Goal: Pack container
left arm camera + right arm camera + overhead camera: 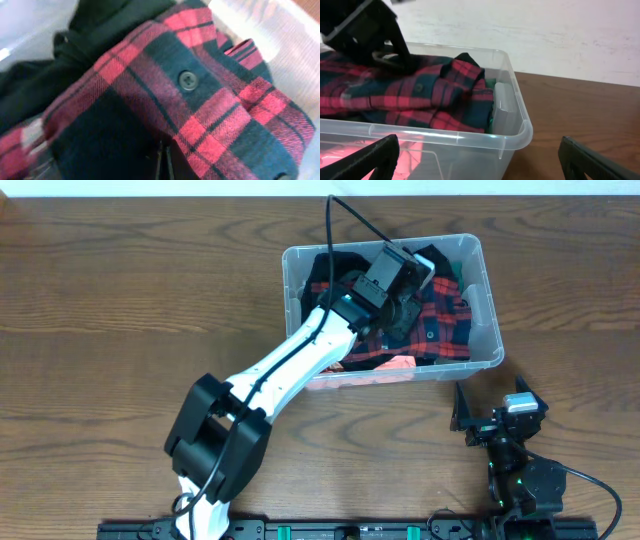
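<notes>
The clear plastic container (490, 300) stands at the back right of the table. It holds a red and dark plaid shirt (445, 320) on top of other clothes. My left gripper (400, 308) reaches down into the container and holds the shirt. In the left wrist view its fingertips (163, 162) lie close together against the plaid shirt (200, 100), pinching it. My right gripper (492, 408) is open and empty in front of the container's front right corner (520, 135). Its fingers spread wide in the right wrist view (480, 165).
A black garment (100, 20) lies under the shirt. A green item (490, 120) sits by the container's right wall. A pink-orange item (400, 364) shows through the front wall. Bare wooden table (120, 300) lies to the left.
</notes>
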Motion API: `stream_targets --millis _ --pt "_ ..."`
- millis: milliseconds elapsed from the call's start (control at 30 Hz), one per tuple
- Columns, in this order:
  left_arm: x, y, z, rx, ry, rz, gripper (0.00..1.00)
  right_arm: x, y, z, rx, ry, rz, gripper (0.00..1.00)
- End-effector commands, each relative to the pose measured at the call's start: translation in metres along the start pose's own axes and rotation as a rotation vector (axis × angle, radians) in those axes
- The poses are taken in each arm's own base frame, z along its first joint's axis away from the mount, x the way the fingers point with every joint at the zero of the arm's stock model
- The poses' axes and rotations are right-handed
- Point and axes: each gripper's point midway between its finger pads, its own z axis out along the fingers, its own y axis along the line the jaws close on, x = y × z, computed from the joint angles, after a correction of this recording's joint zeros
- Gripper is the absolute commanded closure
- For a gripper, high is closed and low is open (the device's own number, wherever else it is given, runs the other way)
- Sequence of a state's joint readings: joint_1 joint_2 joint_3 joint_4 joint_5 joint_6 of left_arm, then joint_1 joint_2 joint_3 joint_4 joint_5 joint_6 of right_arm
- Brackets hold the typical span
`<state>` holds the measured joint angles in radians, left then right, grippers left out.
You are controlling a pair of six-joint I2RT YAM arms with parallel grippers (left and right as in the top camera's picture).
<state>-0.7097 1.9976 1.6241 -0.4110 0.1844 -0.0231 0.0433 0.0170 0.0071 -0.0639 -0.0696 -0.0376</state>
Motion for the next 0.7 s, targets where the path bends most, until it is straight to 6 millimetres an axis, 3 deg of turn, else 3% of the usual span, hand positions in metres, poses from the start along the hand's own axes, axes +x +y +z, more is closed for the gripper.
stream_targets --millis 0,100,200,400,567,667 --pt "0.023 0.008 0.017 -0.017 0.067 -0.012 0.94 0.001 -0.002 0.0 0.012 0.002 -0.012 0.01" --pt "0.024 0.008 0.018 -0.018 0.072 -0.009 0.94 0.001 -0.002 0.0 0.012 0.002 -0.012 0.01" --pt "0.013 0.008 0.012 -0.016 0.035 -0.007 0.94 0.001 -0.002 0.0 0.012 0.002 -0.012 0.01" --pt "-0.024 0.007 -0.03 -0.019 -0.087 -0.001 0.94 0.001 -0.002 0.0 0.012 0.002 -0.012 0.01" --pt "-0.044 0.039 -0.069 -0.11 -0.162 -0.036 0.94 0.001 -0.002 0.0 0.012 0.002 -0.012 0.01" --pt "-0.038 0.057 -0.074 -0.136 -0.139 -0.065 0.94 0.001 -0.002 0.0 0.012 0.002 -0.012 0.01"
